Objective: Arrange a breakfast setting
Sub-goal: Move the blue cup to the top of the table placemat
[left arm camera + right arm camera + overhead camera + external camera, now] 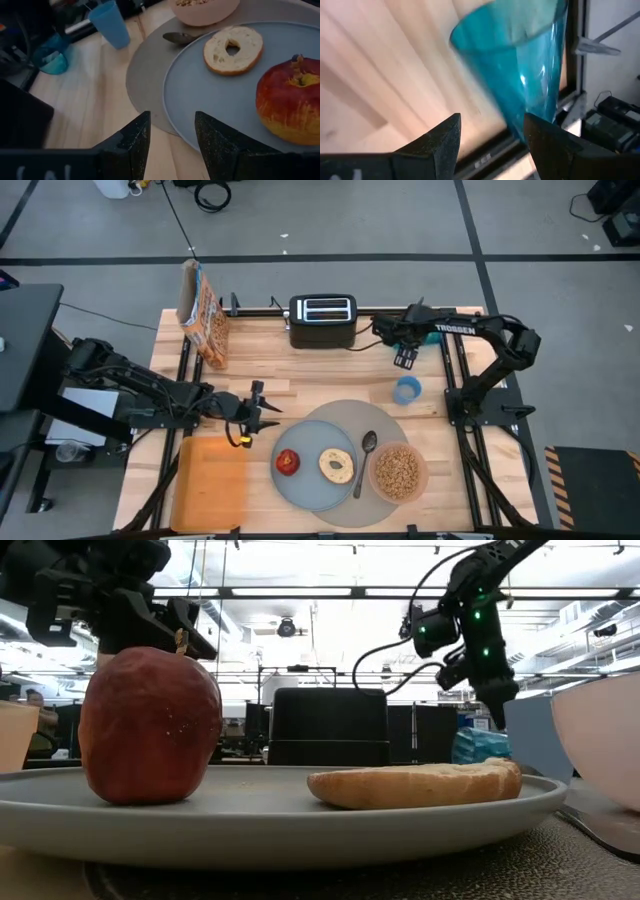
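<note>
A grey-blue plate (pixel 312 480) lies on the round grey mat (pixel 385 420). On it rest a red fruit (pixel 288 462) and a bagel half (pixel 337 466), cut face up. A metal spoon (pixel 365 458) lies on the mat between the plate and the pink bowl (pixel 399 472) of brown cereal. A teal tumbler (pixel 407 389) lies on its side on the wood beyond the mat. My left gripper (pixel 262 417) is open and empty just left of the plate (pixel 172 145). My right gripper (pixel 405 360) is open above the tumbler's far side (pixel 492 125), clear of the tumbler (pixel 520 65).
A black toaster (pixel 322 320) stands at the far edge, with a cereal box (pixel 205 315) at the far left. An orange tray (pixel 210 480) lies near the front left, beside the plate. Bare wood lies between the toaster and the mat.
</note>
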`<state>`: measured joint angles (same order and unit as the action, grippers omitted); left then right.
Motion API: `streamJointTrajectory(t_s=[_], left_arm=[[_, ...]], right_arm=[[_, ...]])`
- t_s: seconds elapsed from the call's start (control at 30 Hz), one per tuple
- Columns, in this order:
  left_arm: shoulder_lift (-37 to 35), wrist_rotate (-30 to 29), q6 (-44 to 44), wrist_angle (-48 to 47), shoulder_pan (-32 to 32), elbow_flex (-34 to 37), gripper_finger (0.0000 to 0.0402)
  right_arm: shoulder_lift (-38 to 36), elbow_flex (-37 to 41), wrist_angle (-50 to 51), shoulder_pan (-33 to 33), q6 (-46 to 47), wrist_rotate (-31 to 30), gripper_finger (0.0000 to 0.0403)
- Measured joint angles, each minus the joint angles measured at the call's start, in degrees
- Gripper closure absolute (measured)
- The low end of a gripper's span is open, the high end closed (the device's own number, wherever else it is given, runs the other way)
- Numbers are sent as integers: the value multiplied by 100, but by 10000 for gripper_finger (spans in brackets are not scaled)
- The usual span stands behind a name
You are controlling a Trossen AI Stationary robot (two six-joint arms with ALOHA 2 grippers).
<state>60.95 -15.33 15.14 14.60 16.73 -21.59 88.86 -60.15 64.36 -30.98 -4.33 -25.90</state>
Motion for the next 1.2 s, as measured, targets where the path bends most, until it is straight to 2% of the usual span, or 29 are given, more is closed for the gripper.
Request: streamJointTrajectory(t_s=[0.2,0.3,0.4,0.53,0.67,0.73,0.8,1.03,1.2], left_arm=[[0,-8,-81,-87,0,1,239],[3,-15,71,393,-18,3,239],[93,-63,-21,1177,-217,-137,239],[429,77,-272,456,-649,-1030,239],[1188,1076,-470,162,-1205,-1956,239],[1664,1665,-642,193,-1473,-2385,239],[2183,1957,-738,279,-1703,-2799,239],[4036,1998,-866,204,-2219,-4560,239],[4767,1994,-737,264,-2279,-5274,239]], right_arm=[[0,-482,999,159,349,-62,183],[-9,-694,1350,244,470,-233,189],[-172,-806,1057,174,479,-216,195],[-377,-804,393,-277,324,24,198],[-494,-804,2,-619,561,280,199],[-511,-804,103,-683,602,296,199],[-541,-804,249,-707,549,266,199],[-566,-848,216,-936,53,502,199],[-562,-849,230,-1095,-508,369,198]])
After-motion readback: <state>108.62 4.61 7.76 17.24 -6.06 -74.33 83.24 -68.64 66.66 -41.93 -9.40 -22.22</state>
